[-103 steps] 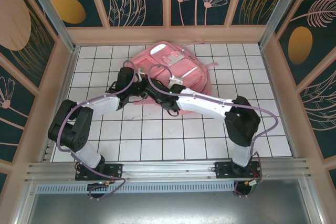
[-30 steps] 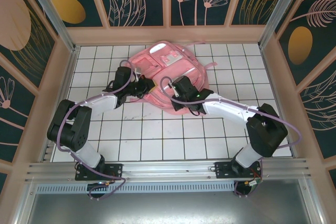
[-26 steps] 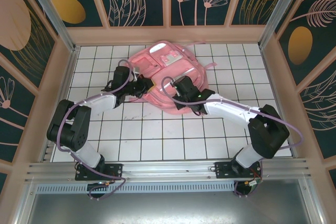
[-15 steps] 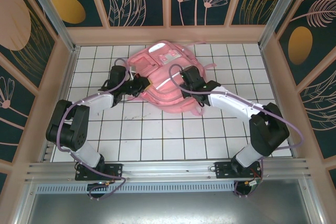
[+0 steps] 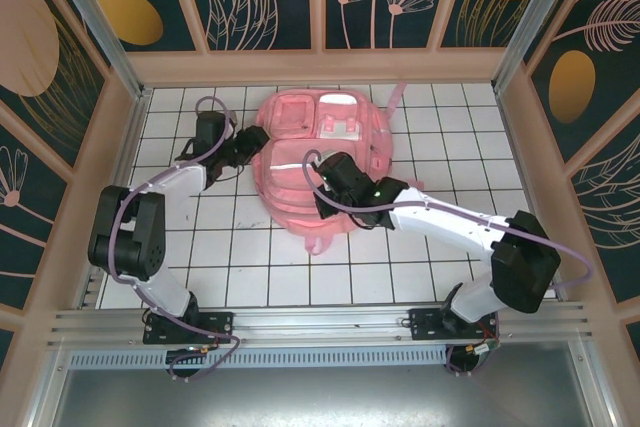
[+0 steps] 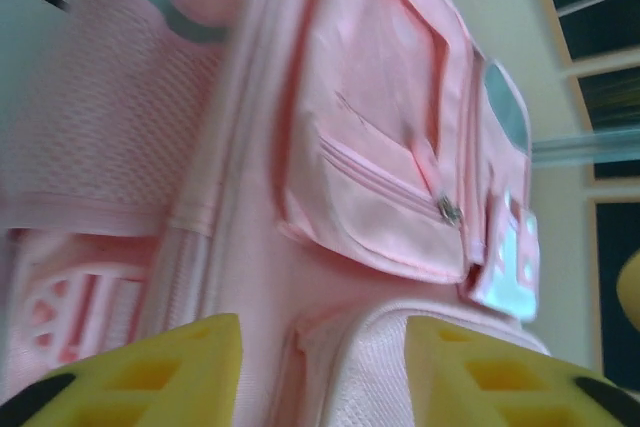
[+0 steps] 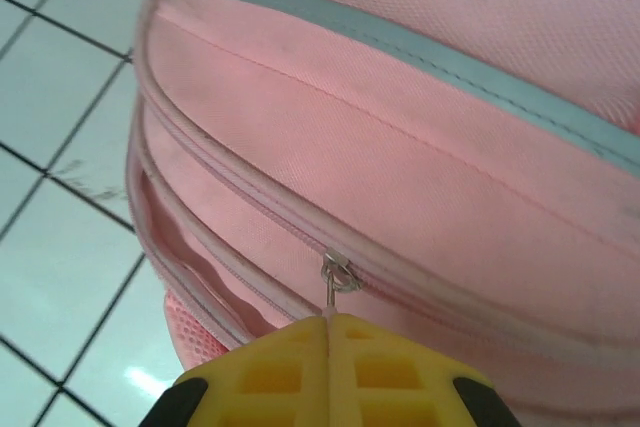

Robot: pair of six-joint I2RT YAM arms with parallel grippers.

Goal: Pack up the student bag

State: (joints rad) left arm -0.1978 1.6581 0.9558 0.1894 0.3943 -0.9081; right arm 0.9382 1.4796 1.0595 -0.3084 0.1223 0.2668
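**Fig. Zipper held, bag flat on the table.** The bag (image 5: 290, 172) lies front-up on the tiled table (image 5: 260, 267), toward the far side and between the two arms.

The right claw (image 7: 328, 332) is pinched fully together on the small metal zipper pull (image 7: 338, 275). Only the pull's thin tab sits between its yellow fingertips, and the zipper track (image 7: 230, 197) curves away to the left along the bag's edge.

The left claw (image 6: 322, 347) stands about half open at the bag's left side. It has hold of nothing, and pink fabric and a front pocket (image 6: 380, 197) lie just beyond its tips.

**Likely faults:**
- **Slipped pull.** The grip is narrow and on smooth metal, so a tug out of line with the track would probably pull the tab free.
- **Dragged bag.** With the left claw not clamped on anything, nothing anchors the soft bag. A pull on the zipper may slide or crumple the whole bag instead of moving the slider.
- **Jam at the bend.** Loose fabric may bunch under the slider where the track curves, stalling it.
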